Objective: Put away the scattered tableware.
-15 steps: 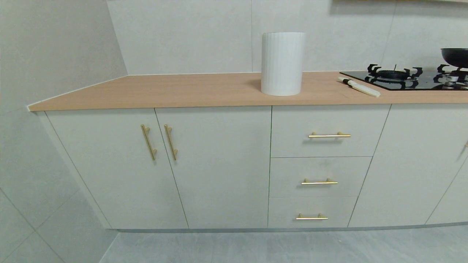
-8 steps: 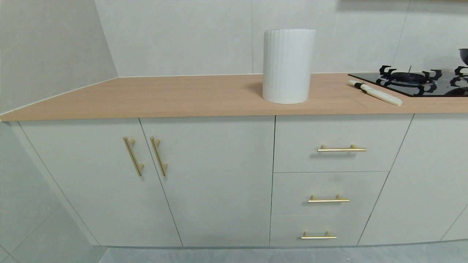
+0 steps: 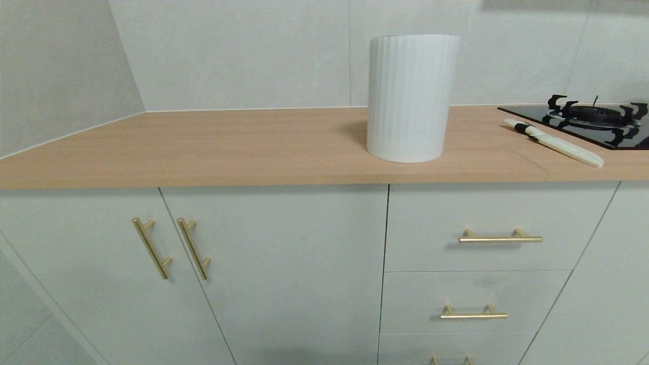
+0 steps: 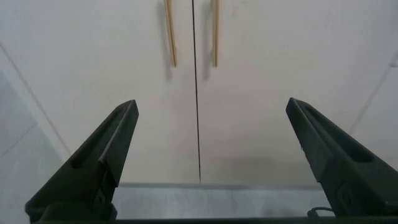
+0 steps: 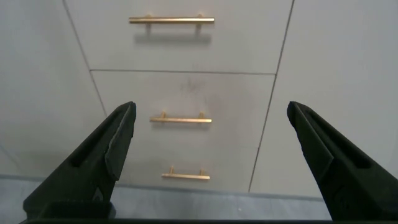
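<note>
Lying toward the right end of the surface (image 3: 228, 147): knife (image 3: 555, 143), just beside the hob (image 3: 593, 119). Ribbed white canister (image 3: 409, 99) upright mid-surface; left gripper (image 4: 211, 155) spread wide, facing cabinet doors (image 4: 261, 93); right gripper (image 5: 208, 155) likewise, facing drawers (image 5: 180, 93).

Dark grey, matte finish throughout. On the left hand (image 4: 210, 106), two wedge-shaped fingers (image 4: 102, 158) taper to blunt tips, with flat inner faces. The right hand (image 5: 210, 107) has the same build, its fingers (image 5: 329, 158) angular with bevelled edges.

Room left of canister (image 3: 408, 99) (knife (image 3: 555, 143) rightward)
</note>
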### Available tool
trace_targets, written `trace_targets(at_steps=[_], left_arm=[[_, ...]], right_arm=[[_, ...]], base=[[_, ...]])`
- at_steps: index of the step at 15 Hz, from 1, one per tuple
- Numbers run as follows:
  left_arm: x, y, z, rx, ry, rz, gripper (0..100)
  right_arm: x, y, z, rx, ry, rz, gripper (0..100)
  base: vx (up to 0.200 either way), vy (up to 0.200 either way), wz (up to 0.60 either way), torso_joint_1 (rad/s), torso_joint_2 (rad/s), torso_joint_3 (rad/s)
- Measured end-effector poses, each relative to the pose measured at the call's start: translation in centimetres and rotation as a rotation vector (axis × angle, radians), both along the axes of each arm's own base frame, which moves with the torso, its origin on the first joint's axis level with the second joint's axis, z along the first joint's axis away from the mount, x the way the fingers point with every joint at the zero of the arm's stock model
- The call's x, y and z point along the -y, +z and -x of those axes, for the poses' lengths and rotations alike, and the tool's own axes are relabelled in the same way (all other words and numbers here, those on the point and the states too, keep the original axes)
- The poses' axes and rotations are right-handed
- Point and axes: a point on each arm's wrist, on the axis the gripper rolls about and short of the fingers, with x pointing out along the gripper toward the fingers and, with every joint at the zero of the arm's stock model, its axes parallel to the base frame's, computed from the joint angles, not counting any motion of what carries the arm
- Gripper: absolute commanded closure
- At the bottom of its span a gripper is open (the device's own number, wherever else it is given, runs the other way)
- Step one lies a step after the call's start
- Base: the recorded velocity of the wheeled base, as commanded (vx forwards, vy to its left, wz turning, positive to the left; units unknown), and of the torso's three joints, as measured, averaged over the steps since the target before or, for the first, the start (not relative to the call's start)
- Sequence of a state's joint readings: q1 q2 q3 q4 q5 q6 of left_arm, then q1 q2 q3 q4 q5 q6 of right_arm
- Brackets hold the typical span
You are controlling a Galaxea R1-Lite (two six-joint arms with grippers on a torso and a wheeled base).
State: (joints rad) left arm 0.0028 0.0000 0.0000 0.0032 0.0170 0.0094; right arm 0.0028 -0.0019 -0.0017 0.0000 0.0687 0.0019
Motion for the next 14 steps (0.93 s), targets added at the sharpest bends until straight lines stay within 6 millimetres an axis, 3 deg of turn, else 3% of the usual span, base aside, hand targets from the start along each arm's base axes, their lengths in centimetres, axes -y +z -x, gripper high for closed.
trace_targets(at_steps=[8, 14], left_arm=[[0.00, 0.00, 0.00, 0.000, 0.000, -0.003, 0], [0.00, 0.00, 0.00, 0.000, -0.001, -0.004, 0]], right_arm=[[0.00, 0.00, 0.00, 0.000, 0.000, 0.000, 0], [0.00, 0.00, 0.00, -0.001, 0.000, 0.000, 0]], base=[[0.000, 0.000, 0.00, 0.000, 0.00, 0.000], [0.000, -0.200, 0.00, 0.000, 0.00, 0.004]])
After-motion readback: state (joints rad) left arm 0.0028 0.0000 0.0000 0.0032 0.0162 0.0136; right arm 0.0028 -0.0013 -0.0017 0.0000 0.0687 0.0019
